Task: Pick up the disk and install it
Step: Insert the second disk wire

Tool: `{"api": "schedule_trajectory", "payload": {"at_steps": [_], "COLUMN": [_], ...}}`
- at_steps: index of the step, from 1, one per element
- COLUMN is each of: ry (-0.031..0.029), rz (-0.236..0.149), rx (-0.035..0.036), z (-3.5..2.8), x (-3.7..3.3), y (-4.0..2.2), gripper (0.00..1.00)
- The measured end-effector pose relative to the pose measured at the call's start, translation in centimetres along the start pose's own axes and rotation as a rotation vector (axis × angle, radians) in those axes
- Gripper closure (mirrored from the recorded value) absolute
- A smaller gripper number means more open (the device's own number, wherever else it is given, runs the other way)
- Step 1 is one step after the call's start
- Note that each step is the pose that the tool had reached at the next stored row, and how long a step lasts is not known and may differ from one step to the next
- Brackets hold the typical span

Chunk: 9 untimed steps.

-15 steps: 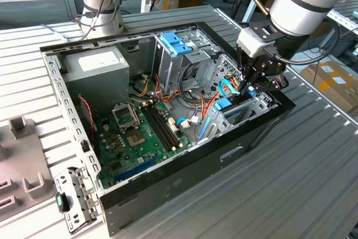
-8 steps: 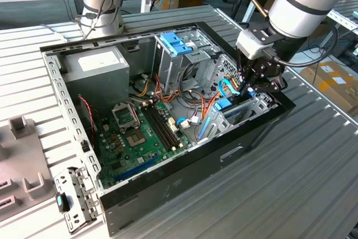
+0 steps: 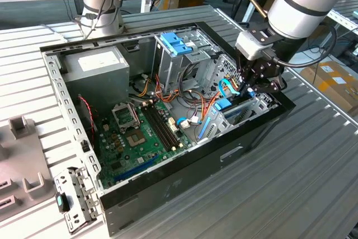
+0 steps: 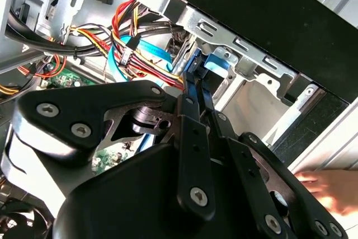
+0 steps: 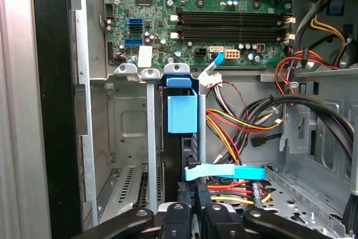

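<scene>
Pincer (image 5: 196, 195) low inside the case (image 3: 184, 178), at the exterior view's right end. We read it as nearly shut and empty at the edge of the disk (image 5: 182, 113), which stands on edge in a slot of the drive bay (image 5: 126, 116), only partly seated in our judgement. The blue cable (image 5: 224, 172) crosses right at the fingertips, so it could snag or get pinched. A tilted disk could jam on the slot walls. A person's hand (image 4: 330, 190) sits just outside the case.
</scene>
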<state>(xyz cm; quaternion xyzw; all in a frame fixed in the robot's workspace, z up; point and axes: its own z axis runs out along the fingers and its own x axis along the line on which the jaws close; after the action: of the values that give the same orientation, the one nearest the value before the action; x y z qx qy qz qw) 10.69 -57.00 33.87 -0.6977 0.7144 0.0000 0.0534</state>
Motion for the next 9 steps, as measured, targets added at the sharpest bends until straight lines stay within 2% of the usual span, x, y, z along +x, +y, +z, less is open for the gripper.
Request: {"api": "schedule_trajectory", "payload": {"at_steps": [4, 5, 7, 9], "ry": [-0.0012, -0.0005, -0.0001, 0.0], "rz": [0.0, 0.0, 0.0, 0.0], "rx": [0.0, 0.0, 0.0, 0.0], "z": [0.07, 0.04, 0.02, 0.02], "x": [0.0, 0.0, 0.0, 0.0], "y": [0.01, 0.0, 0.0, 0.0], "gripper": [0.83, 0.71, 0.71, 0.58]}}
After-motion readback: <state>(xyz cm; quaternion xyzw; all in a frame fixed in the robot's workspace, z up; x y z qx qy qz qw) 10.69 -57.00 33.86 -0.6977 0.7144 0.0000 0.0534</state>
